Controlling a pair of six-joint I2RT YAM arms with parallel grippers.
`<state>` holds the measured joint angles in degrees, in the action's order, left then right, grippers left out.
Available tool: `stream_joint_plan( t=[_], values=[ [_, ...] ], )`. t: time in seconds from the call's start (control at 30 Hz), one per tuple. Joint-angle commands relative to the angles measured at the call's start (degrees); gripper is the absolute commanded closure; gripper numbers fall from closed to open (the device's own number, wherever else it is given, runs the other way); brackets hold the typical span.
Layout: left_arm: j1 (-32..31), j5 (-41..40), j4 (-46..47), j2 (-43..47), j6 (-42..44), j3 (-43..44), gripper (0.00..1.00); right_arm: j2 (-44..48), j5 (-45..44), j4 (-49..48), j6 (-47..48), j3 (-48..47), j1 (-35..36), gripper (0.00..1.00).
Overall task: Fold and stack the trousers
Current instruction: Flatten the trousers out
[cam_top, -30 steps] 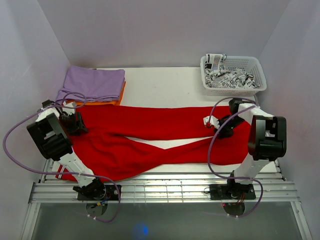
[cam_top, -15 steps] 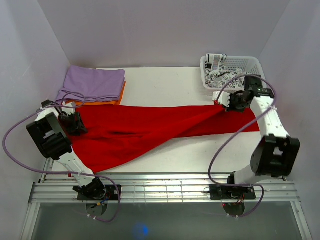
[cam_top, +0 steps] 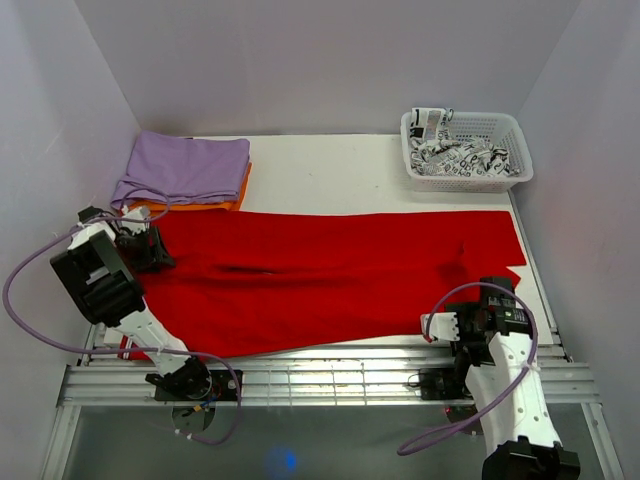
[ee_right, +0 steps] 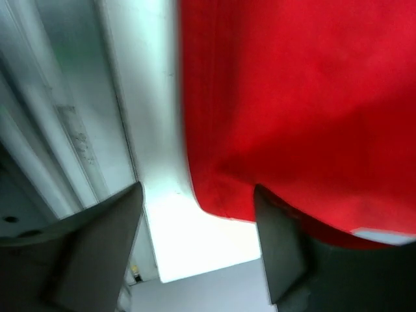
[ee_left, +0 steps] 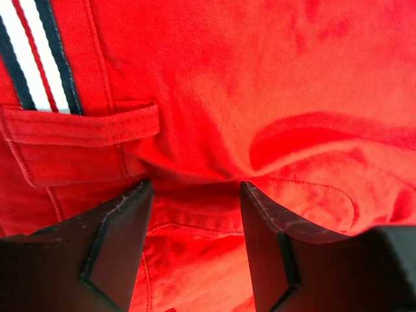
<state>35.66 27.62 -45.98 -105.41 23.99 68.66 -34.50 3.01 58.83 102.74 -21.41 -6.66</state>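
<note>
The red trousers (cam_top: 330, 270) lie flat across the table, waist at the left and leg ends at the right. My left gripper (cam_top: 150, 248) sits on the waist end. In the left wrist view its fingers (ee_left: 195, 188) stand apart, pressed into the red cloth beside a pocket flap and a striped band (ee_left: 39, 58). My right gripper (cam_top: 438, 326) is drawn back at the front right, just off the trousers' near edge. Its jaws (ee_right: 198, 192) are open with nothing between them, over the white table edge and the red hem (ee_right: 221, 195).
A white basket (cam_top: 468, 183) with black-and-white patterned cloth (cam_top: 455, 152) stands at the back right. A folded lilac cloth (cam_top: 185, 165) lies on an orange one (cam_top: 240, 196) at the back left. Metal rails (cam_top: 330, 375) run along the front edge.
The right gripper carried a trouser leg from the back right to the front right and let it go. The legs now lie flat together. The left gripper stayed put.
</note>
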Motion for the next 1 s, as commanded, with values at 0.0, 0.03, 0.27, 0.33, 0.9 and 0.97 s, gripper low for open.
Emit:
stream_joint_plan(
  t=[0.0, 0.03, 0.27, 0.33, 0.9, 0.97],
  values=[
    [2.57, -2.05, -4.01, 1.42, 4.31, -0.82, 0.31, -1.26, -1.08, 2.43, 0.81, -5.29, -0.11, 0.23],
    [3.36, -1.34, -4.99, 3.43, 4.66, -0.29, 0.30, -3.01, -0.20, 2.08, -0.77, -7.22, -0.11, 0.20],
    [6.70, -0.63, -12.38, 13.99, 12.30, 3.05, 0.23, -32.01, 12.01, 6.11, -18.35, -37.26, -3.97, 0.04],
    [7.58, -1.68, -14.84, 15.31, 15.37, 2.79, 0.23, -36.41, 16.04, 9.54, -22.31, -46.07, -5.03, 0.03],
    [9.08, -5.12, -11.07, 15.32, 22.60, -15.92, 0.31, -57.25, 17.21, -0.20, -47.98, -57.95, -7.13, 0.14],
    [9.16, -4.86, -10.72, 15.49, 22.51, -16.19, 0.31, -58.66, 16.77, -1.08, -47.63, -61.10, -8.80, 0.27]
  ],
)
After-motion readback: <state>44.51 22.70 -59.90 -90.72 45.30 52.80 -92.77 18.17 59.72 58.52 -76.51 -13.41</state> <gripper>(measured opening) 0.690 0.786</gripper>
